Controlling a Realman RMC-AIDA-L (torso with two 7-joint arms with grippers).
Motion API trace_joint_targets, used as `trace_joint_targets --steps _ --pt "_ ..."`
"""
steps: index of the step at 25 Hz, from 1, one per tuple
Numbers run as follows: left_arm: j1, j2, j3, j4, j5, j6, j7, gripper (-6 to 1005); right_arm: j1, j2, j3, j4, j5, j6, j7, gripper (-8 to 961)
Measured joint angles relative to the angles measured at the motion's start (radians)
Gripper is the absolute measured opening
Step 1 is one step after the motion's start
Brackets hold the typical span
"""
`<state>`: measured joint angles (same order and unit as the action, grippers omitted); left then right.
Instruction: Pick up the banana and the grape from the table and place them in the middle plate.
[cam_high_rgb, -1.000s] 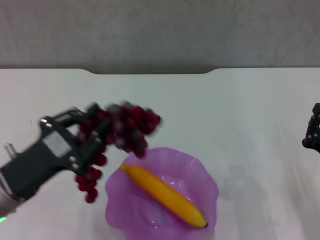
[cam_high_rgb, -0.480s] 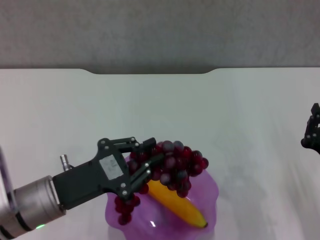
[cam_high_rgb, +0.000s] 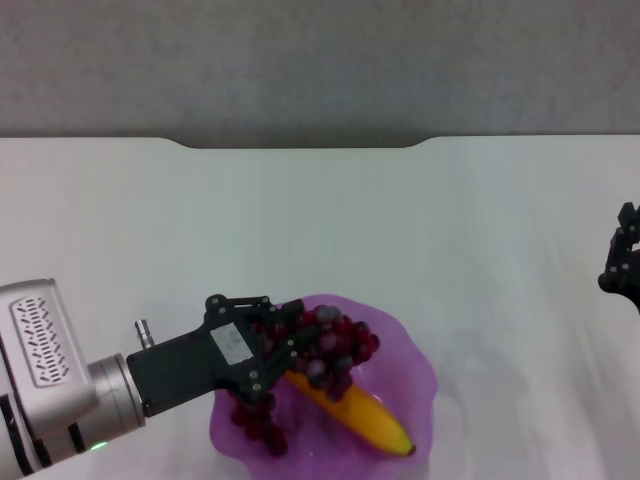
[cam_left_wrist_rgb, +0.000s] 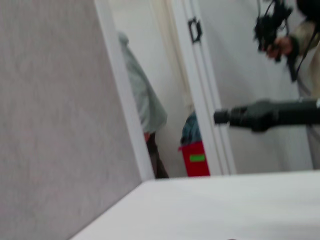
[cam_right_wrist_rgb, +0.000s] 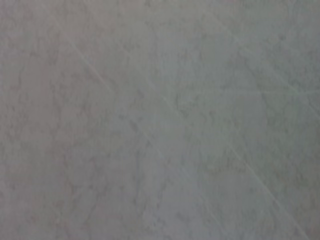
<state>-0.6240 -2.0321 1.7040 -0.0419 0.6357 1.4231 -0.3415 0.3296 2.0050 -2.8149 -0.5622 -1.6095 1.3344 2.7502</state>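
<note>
The purple scalloped middle plate (cam_high_rgb: 408, 352) sits on the white table (cam_high_rgb: 320, 220) at the near centre. The yellow banana (cam_high_rgb: 362, 420) lies in it, its dark tip toward the near right. My left gripper (cam_high_rgb: 283, 352) is over the plate's left part, shut on the grape (cam_high_rgb: 330, 345), a dark red bunch that hangs over the banana and down into the plate. My right gripper (cam_high_rgb: 622, 262) is parked at the right edge of the head view. The left wrist view shows my right gripper and part of the table.
The table's notched far edge (cam_high_rgb: 300, 146) meets a grey wall. The left wrist view shows a table edge (cam_left_wrist_rgb: 220, 185), a door frame, a red bin (cam_left_wrist_rgb: 196, 159) and a person in the background.
My left gripper has carried the grape bunch from left of the plate to over it and lowered it onto the banana. The right gripper has not moved.
</note>
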Motion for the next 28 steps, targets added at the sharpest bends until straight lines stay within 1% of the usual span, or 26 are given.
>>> trace_joint_targets --steps 5,17,20,23,25,28 --pt "0.0 0.0 0.0 -0.003 0.001 -0.073 0.0 244 0.002 0.0 0.0 0.0 0.0 0.0 0.004 100" --pt "0.004 0.0 -0.004 -0.006 -0.003 -0.095 -0.002 233 0.002 -0.002 0.0 0.001 0.0 0.0 0.005 100" --pt "0.007 0.0 -0.004 -0.007 -0.004 -0.09 -0.022 259 0.002 -0.002 0.0 0.001 0.0 0.0 0.005 100" --pt "0.006 0.002 0.001 -0.005 0.011 -0.085 -0.096 285 0.001 -0.002 0.0 0.002 0.0 -0.001 0.005 99" --pt "0.002 0.004 0.002 -0.003 0.024 -0.084 -0.139 366 0.001 -0.002 0.0 0.008 0.001 -0.001 0.005 99" --pt "0.0 0.004 0.004 -0.002 0.03 -0.075 -0.151 488 0.002 -0.002 0.0 0.011 0.001 -0.001 0.005 99"
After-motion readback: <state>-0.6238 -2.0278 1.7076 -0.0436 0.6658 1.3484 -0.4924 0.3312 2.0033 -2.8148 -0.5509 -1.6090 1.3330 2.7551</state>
